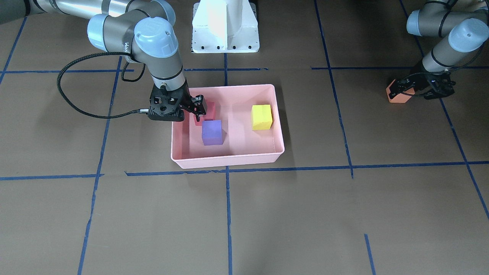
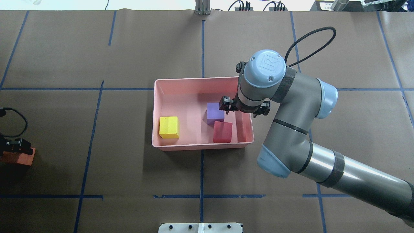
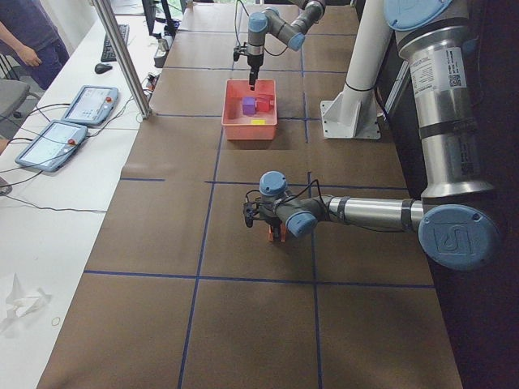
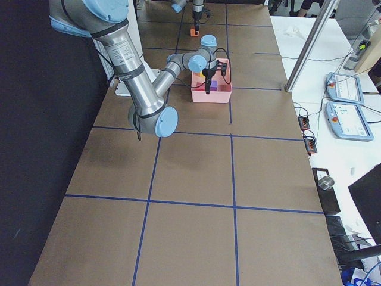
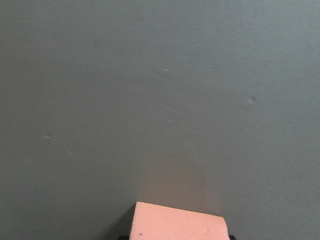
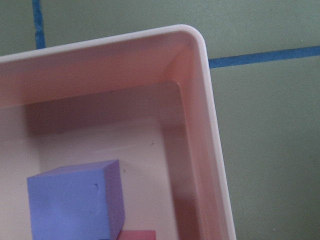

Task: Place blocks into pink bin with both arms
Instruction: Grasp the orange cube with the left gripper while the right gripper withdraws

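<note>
The pink bin (image 2: pixel 200 147) sits mid-table and holds the yellow block (image 2: pixel 169 127), the purple block (image 2: pixel 215 112) and the red block (image 2: pixel 222 131). My right gripper (image 2: pixel 244 110) hangs open and empty over the bin's right end, just above the red block (image 1: pixel 210 110) and beside the purple one (image 1: pixel 212 132). The right wrist view shows the bin's corner (image 6: pixel 210 100) and the purple block (image 6: pixel 70 200), with no fingers in sight. My left gripper (image 2: pixel 16 150) is far out at the table's left edge, closing on the orange block (image 2: pixel 19 158), low at the table. The orange block (image 5: pixel 177 222) shows between the fingers.
The white pedestal base (image 1: pixel 225 26) stands behind the bin on the robot's side. Blue tape lines (image 1: pixel 229 214) cross the brown table. Tablets (image 3: pixel 89 105) and a metal post (image 3: pixel 122 57) stand along the operators' side.
</note>
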